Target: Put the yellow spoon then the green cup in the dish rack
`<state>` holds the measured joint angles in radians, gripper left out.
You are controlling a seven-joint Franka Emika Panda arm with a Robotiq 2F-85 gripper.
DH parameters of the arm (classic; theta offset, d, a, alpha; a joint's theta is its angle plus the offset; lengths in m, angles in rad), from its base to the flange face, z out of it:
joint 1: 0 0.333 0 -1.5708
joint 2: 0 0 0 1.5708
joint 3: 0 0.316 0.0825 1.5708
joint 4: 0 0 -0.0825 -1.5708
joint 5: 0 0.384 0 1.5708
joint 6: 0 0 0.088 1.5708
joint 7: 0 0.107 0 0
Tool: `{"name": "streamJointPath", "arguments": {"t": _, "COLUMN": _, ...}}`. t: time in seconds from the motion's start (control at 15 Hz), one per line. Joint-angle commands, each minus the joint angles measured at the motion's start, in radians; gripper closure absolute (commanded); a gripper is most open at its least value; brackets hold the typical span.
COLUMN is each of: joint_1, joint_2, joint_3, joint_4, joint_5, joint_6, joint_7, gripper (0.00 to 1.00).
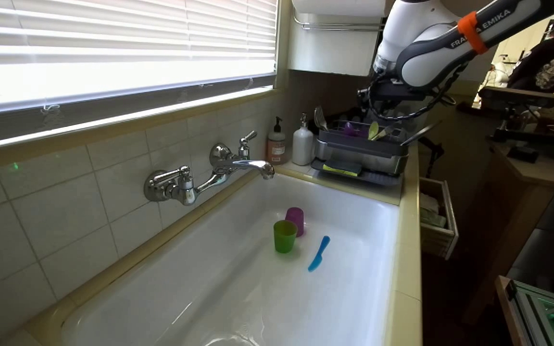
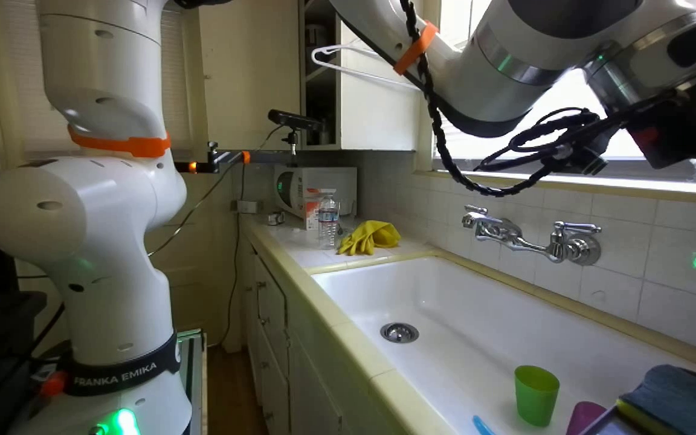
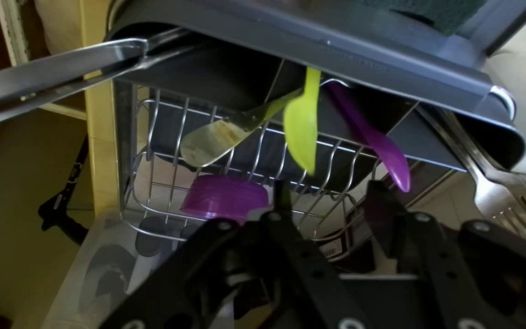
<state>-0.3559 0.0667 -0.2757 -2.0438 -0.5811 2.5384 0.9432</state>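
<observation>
The yellow spoon (image 1: 373, 130) stands bowl end up in the front holder of the dish rack (image 1: 361, 145). In the wrist view the spoon (image 3: 302, 130) leans over the wire part, its handle end hidden inside the grey holder (image 3: 318, 48). My gripper (image 3: 331, 201) is open and empty over the rack, its fingertips apart from the spoon. In an exterior view the gripper (image 1: 363, 98) is dark and hard to make out above the rack. The green cup (image 1: 284, 238) stands upright in the sink; it also shows in an exterior view (image 2: 536, 396).
A magenta cup (image 1: 295, 218) stands right by the green cup, and a blue utensil (image 1: 319, 253) lies nearby. The rack holds a purple utensil (image 3: 375, 139), forks (image 3: 496, 196), metal tongs (image 3: 57, 68) and a purple bowl (image 3: 224, 196). The faucet (image 1: 253, 166) juts over the sink.
</observation>
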Motion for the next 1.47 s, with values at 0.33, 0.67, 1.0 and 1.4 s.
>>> {"name": "streamJointPath", "arguments": {"t": 0.33, "joint_1": 0.079, "joint_2": -0.042, "joint_3": 0.004, "joint_4": -0.042, "joint_5": 0.045, "joint_6": -0.016, "joint_7": -0.035, "gripper": 0.00}}
{"name": "streamJointPath", "arguments": {"t": 0.67, "joint_1": 0.125, "joint_2": -0.037, "joint_3": 0.041, "joint_4": -0.090, "joint_5": 0.139, "joint_6": 0.001, "joint_7": -0.134, "gripper": 0.00}}
{"name": "streamJointPath", "arguments": {"t": 1.0, "joint_1": 0.153, "joint_2": 0.007, "joint_3": 0.075, "joint_4": -0.124, "joint_5": 0.313, "joint_6": 0.023, "joint_7": -0.293, "gripper": 0.00}}
{"name": "streamJointPath", "arguments": {"t": 1.4, "joint_1": 0.168, "joint_2": 0.136, "joint_3": 0.101, "joint_4": -0.095, "joint_5": 0.517, "joint_6": 0.050, "joint_7": -0.464, "gripper": 0.00}}
